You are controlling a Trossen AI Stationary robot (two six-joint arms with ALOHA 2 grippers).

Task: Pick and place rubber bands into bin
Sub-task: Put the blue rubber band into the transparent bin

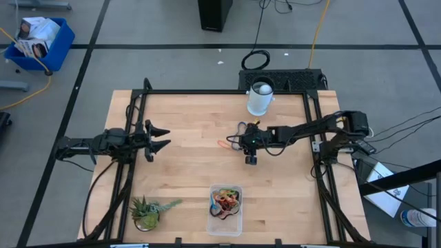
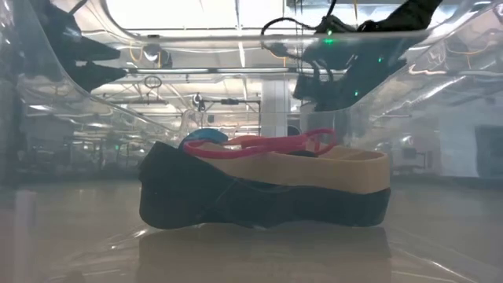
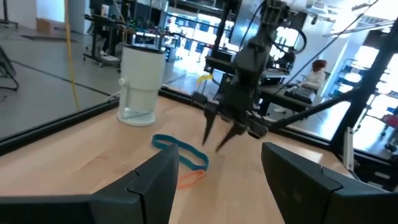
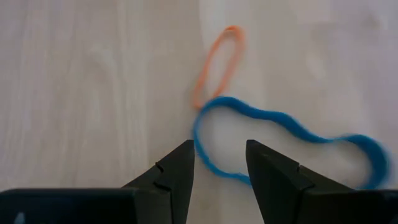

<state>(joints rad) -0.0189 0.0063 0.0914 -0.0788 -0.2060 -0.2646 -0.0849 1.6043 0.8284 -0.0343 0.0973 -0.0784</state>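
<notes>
Sitting nearest at the desk's point(image 1: 186, 124) front edge, the bin point(image 1: 225, 202) already holds several rubber bands point(image 1: 226, 198). Farther in, the right gripper point(image 4: 219, 163) hovers, fingers apart and empty, over a blue band point(image 4: 283, 140) that lies just beside an orange band point(image 4: 216, 65) on the bare wood. This looks like the pick step: the next move calls for descending so the fingers straddle the blue loop's near curve, then closing. Off to the side, the left gripper point(image 1: 160, 136) waits open.
</notes>
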